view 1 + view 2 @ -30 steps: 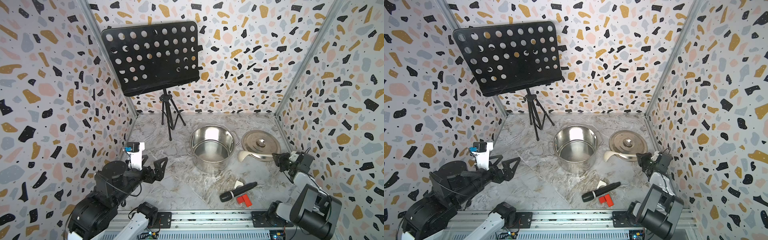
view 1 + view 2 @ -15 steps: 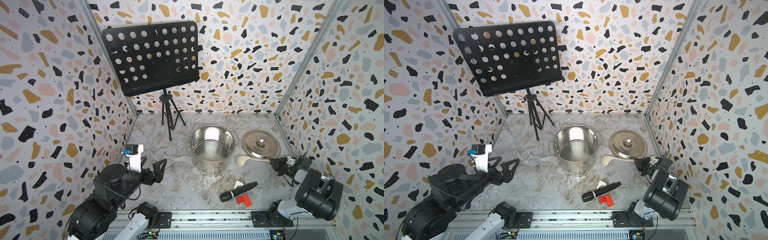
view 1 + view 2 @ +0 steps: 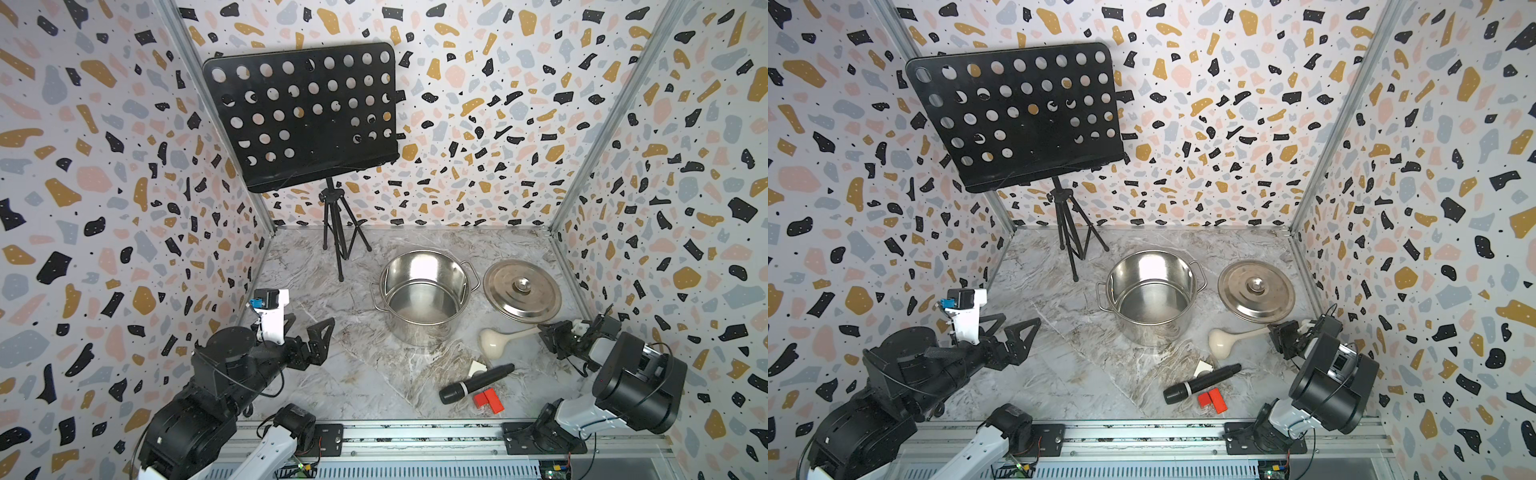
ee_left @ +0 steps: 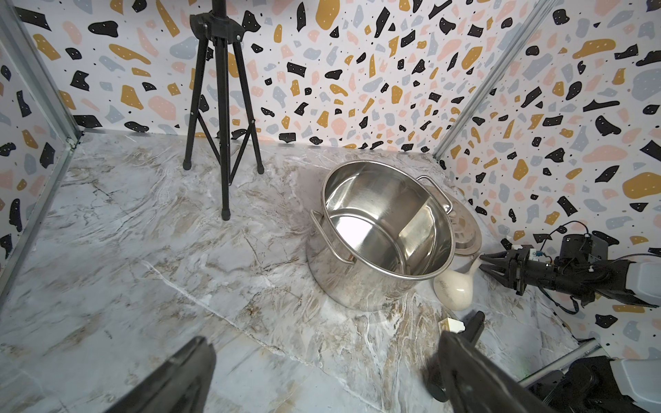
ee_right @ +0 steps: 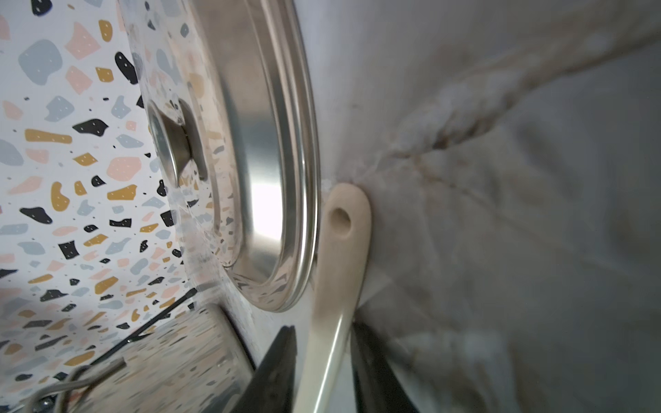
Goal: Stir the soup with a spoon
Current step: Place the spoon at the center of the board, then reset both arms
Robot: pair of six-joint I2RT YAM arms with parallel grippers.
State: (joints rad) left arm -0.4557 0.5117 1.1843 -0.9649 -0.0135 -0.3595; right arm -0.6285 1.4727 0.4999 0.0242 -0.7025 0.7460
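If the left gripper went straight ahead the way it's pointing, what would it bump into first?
Probably the steel pot: it stands ahead of the left gripper, with only bare table between. Depth is unclear.

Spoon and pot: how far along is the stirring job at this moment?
Done: the lid lies off beside the open pot. In hand: the spoon lies flat on the table, its handle between the right end effector's jaws, which stand apart, so no grip shows. The left end effector hangs open, away from everything. Left: close on the handle, lift, dip the bowl into the pot and stir.
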